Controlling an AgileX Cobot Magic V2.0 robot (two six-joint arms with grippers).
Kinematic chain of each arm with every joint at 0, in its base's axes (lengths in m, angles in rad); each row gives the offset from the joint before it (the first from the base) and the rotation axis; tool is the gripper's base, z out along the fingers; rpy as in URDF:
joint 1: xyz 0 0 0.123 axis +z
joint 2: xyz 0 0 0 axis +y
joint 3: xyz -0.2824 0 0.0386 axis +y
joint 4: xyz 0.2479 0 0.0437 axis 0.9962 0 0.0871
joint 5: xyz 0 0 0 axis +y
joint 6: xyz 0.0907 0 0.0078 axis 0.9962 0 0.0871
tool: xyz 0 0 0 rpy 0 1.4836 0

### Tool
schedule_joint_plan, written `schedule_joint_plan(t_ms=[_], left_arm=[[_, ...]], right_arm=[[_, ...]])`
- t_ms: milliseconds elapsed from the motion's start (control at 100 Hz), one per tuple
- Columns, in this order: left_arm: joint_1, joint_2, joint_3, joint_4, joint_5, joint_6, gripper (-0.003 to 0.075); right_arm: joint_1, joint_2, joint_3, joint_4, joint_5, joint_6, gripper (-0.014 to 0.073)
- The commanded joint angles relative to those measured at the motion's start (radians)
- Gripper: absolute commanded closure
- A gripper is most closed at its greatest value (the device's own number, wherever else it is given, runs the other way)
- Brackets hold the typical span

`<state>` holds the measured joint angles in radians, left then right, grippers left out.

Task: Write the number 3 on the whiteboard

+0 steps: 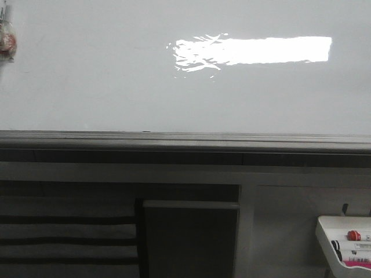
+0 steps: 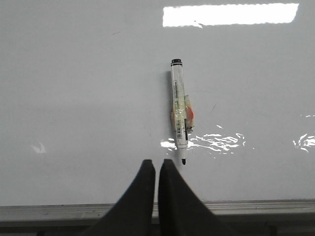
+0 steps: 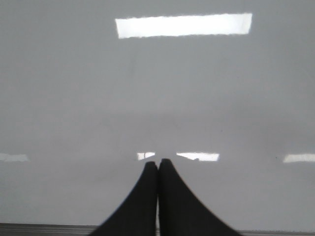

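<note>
1. Left end effector point(image 2: 156, 166): fingers together, empty
2. Marker point(image 2: 179, 110): on whiteboard point(image 2: 74, 98) just beyond left end effector, uncapped tip nearest it, long axis pointing away; left arm nearer
3. Right end effector point(image 3: 157, 164): fingers together, empty, over bare board
4. Number 3: not yet written

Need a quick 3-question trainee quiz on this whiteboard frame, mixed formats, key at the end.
1. True or false: a digit 3 is already drawn on the whiteboard.
2. Multiple choice: the marker in the left wrist view is A) clamped in the left claw, B) lying on the board beside that claw's tips, uncapped, C) in the tray.
3. Fill in: the right claw is ____ (open/shut).

Key: 1 false; 2 B; 3 shut.
</note>
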<state>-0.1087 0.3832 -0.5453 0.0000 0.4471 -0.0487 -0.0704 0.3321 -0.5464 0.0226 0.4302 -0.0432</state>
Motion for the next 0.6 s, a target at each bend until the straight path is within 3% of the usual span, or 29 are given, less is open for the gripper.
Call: schedule_joint_plan(t_ms=[0, 320, 390, 460, 510, 590], left_arm=[[0.001, 0.016, -0.036, 0.0, -0.068, -0.002, 0.0739], [0.001, 0.016, -0.036, 0.019, -0.068, -0.002, 0.0738], [0.001, 0.016, -0.034, 0.032, -0.068, -0.002, 0.0706], [0.001, 0.016, -0.034, 0.068, -0.068, -0.002, 0.057], [0.001, 0.016, -0.034, 0.09, -0.068, -0.002, 0.0407], [0.001, 0.016, -0.034, 0.088, -0.071, -0.002, 0.0213]], right_arm=[[-0.002, 0.019, -0.035, -0.006, -0.073, -0.012, 0.0673], [-0.002, 0.019, -0.035, -0.006, -0.08, -0.012, 0.0673], [-0.002, 0.019, -0.035, -0.008, -0.084, -0.012, 0.0672], [-0.002, 0.019, -0.035, -0.011, -0.089, -0.012, 0.0666], [-0.002, 0.019, -0.035, -0.011, -0.091, -0.012, 0.0645], [-0.002, 0.019, -0.035, -0.023, -0.093, -0.012, 0.0576]])
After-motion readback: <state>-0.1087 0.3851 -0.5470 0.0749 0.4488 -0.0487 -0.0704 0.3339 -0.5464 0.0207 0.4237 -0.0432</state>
